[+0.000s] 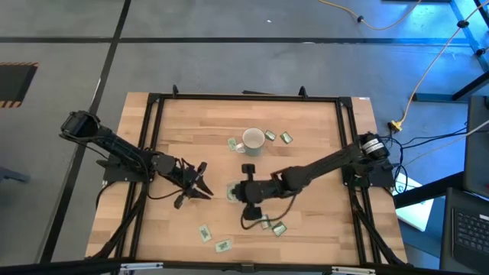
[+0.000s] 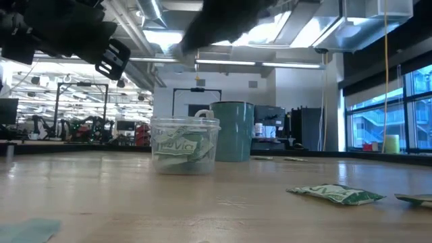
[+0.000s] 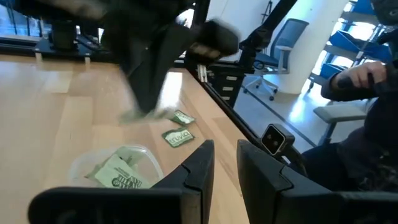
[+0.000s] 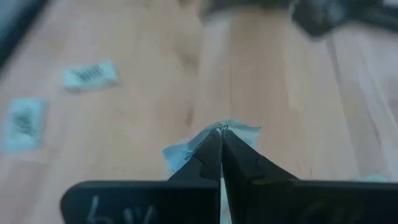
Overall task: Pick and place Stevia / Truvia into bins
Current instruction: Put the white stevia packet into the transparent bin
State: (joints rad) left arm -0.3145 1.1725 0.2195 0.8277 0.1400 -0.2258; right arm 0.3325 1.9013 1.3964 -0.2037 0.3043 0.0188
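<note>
Looking past the right pincer (image 4: 221, 146), we saw its two fingers clenched on a white sachet (image 4: 211, 142), pinched at the tips above the wooden desk (image 4: 273, 81). From above, that pincer (image 1: 235, 192) hung near the middle of the desk, just over the clear cup (image 1: 233, 191). In the low view the cup (image 2: 185, 145) stood upright with several green-and-white sachets (image 2: 181, 146) lying in it, and the teal mug (image 1: 253, 140) stood well behind it. More sachets lay loose: three beside the mug (image 1: 286, 137), two near the front edge (image 1: 205, 233), and others under the right arm (image 1: 278, 228). The left pincer (image 1: 200, 182) hung just left of the cup, its fingers (image 3: 264, 177) a little apart and grasping nothing that we could see.
</note>
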